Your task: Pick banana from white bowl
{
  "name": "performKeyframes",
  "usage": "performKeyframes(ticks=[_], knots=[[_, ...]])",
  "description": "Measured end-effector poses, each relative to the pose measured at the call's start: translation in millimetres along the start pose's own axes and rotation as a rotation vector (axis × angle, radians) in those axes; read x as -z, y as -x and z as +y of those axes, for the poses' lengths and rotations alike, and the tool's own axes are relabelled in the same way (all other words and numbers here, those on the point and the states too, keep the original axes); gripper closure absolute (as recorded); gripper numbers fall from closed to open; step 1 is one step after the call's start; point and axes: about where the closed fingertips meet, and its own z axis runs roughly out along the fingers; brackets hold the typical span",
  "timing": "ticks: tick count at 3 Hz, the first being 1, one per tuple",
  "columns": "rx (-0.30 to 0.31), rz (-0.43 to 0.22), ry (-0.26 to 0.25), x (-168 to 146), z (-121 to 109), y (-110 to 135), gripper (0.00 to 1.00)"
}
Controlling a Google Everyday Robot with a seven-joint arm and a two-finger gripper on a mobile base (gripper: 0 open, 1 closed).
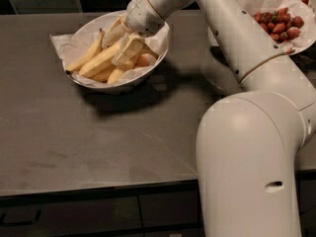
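Observation:
The white bowl [84, 80], lined with crinkled white paper, stands at the back left of the dark table and holds several yellow bananas. The duller, curved banana [85, 58] lies at the bowl's left side, its thin dark stem tip pointing up. A longer bright-yellow banana [98, 62] lies beside it. My gripper [121, 41] reaches into the bowl from the upper right. Its two pale fingers [127, 49] are spread apart just over the middle bananas, right of the dull banana. It holds nothing that I can see.
A second white bowl [296, 43] with red strawberries [276, 26] stands at the back right, partly behind my arm. My large white arm [247, 147] covers the right side of the dark table [74, 142]. The table's front edge runs along the bottom.

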Motion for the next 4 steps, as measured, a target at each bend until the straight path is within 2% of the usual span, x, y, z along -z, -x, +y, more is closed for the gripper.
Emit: performKeyframes(ticks=[2, 3, 4], knots=[[-0.020, 0.016, -0.021, 7.0, 6.9, -4.4, 1.00], [-0.009, 0.009, -0.037, 17.1, 9.6, 3.4, 1.00], [0.047, 0.001, -0.086, 43.5, 10.2, 27.2, 1.00]])
